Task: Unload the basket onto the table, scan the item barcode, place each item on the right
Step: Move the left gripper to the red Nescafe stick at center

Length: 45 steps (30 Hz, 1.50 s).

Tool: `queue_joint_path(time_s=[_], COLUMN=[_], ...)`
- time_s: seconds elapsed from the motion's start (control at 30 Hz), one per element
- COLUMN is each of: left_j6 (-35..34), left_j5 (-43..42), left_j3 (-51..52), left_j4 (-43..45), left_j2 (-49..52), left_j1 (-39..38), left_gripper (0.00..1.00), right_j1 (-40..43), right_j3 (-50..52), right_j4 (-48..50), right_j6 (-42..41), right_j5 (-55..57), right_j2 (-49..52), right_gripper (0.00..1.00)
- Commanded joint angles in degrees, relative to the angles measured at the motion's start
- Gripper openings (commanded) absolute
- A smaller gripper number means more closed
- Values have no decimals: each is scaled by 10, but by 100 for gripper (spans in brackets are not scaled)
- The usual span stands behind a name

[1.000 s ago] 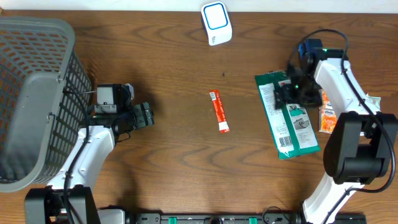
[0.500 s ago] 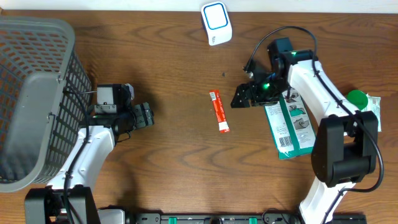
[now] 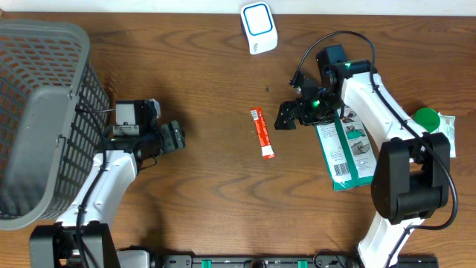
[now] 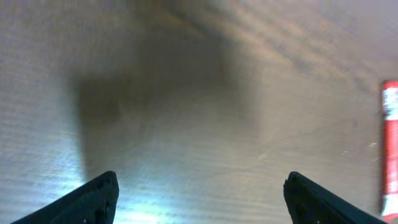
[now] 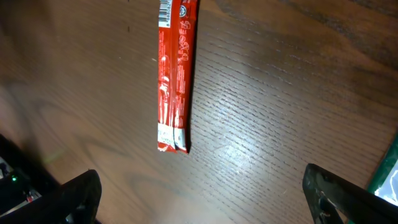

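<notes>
Table (image 3: 208, 208): brown wood, carrying everything below.
Basket (image 3: 74, 33): grey mesh at your far left, well away from the work.
Right arm (image 3: 372, 97): a second ago it stood over the pouch. It has since swung left across the table, and for the last half second it has hardly moved. Read this as a wait, while the left arm goes for the stick.
Left arm (image 3: 111, 171): just setting off from beside the basket.
Pouch (image 3: 349, 160): green, flat on the table, now partly under the right arm's forearm and not held.
Right claw (image 3: 286, 119): tilted down and pointing left. The jaws are spread wide with nothing between them (wrist view: the stick lies on the wood just ahead of the gap (image 5: 205, 199)).
Left claw (image 3: 175, 138): low over the wood, jaws apart and empty.
Scanner (image 3: 259, 27): white with a blue face, at the far edge and well apart from the stick.
Stick (image 3: 262, 132): red, flat at mid-table, just left of the right claw and not touched.
Barcode (image 5: 165, 11): at the stick's far end in the right wrist view. You probably still have to grasp the stick and carry it to the scanner.
</notes>
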<state>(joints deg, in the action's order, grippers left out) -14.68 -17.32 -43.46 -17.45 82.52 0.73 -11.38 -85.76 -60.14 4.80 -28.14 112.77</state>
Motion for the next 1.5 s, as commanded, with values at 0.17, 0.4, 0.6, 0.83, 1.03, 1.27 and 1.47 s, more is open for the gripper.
queue_joint_path(time_s=[0.17,0.4,0.6,0.83,1.03,1.27,1.47], left_j6=[-111,-201,-254,-264,-266,-266,-268], left_j5=[-94,27,72,78,94,123,146], left_j3=[-1,-1,-1,-1,-2,-2,-2], left_j4=[14,96,220,344,384,374,325], left_j2=[1,39,97,184,238,258,258], left_j1=[-65,-233,-320,-369,-392,-417,-435], left_gripper=[8,46,54,54,53,38,38], right_j1=[-7,-1,14,16,15,16,16], right_j3=[2,2,2,2,2,2,2], right_j4=[1,4,3,3,3,3,2], right_j6=[0,-41,-39,-39,-39,-39,-39], right_j5=[18,27,43,43,43,43,43], right_j2=[-2,-2,-2,-2,-2,-2,-2], right_gripper=[99,88,88,89,90,90,91])
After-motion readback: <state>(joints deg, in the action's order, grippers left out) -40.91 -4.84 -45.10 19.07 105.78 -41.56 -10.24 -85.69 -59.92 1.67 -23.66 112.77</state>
